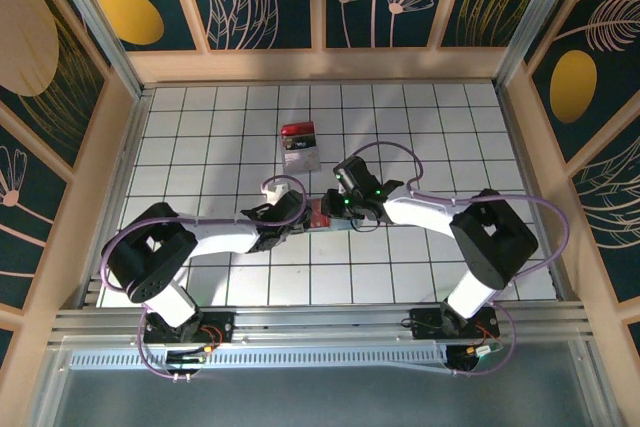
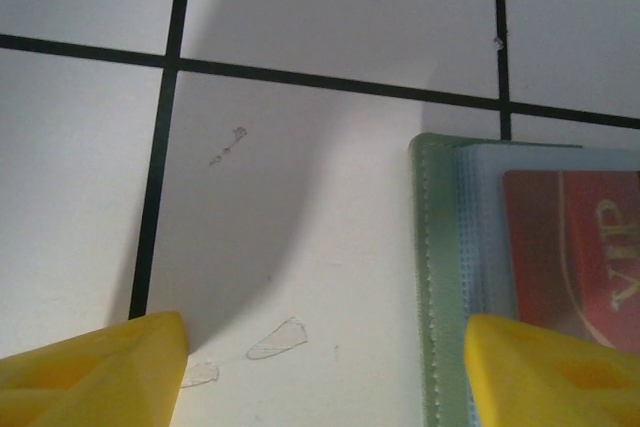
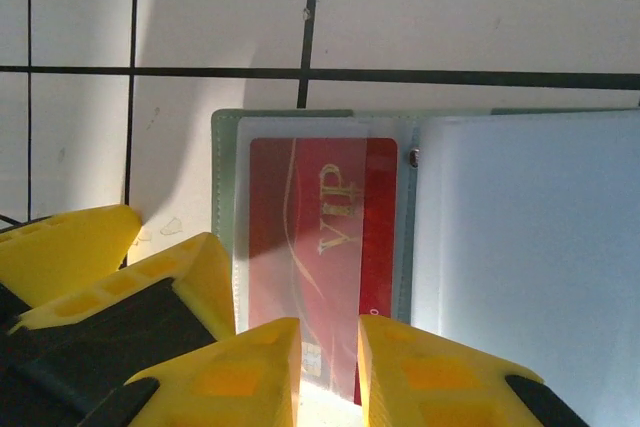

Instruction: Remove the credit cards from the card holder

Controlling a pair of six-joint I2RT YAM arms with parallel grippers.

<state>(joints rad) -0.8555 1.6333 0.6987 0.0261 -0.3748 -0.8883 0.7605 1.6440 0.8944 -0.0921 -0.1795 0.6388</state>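
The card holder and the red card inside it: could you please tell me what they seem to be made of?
Card holder: probably soft faux leather or fabric, matte pale green, with a stitched edge; its sleeves look like clear, slightly glossy plastic. Red card: likely stiff plastic, smooth, with gold VIP lettering.

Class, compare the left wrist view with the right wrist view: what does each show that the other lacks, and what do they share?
Left wrist view: the left fingers, wide apart, one over the stitched green edge of the card holder, the other over bare table. Right wrist view: the right fingers, narrowly apart at the near end of the red VIP card, and the holder's open second leaf. Shared: the holder's green edge, the card in its clear pocket, the tiled table.
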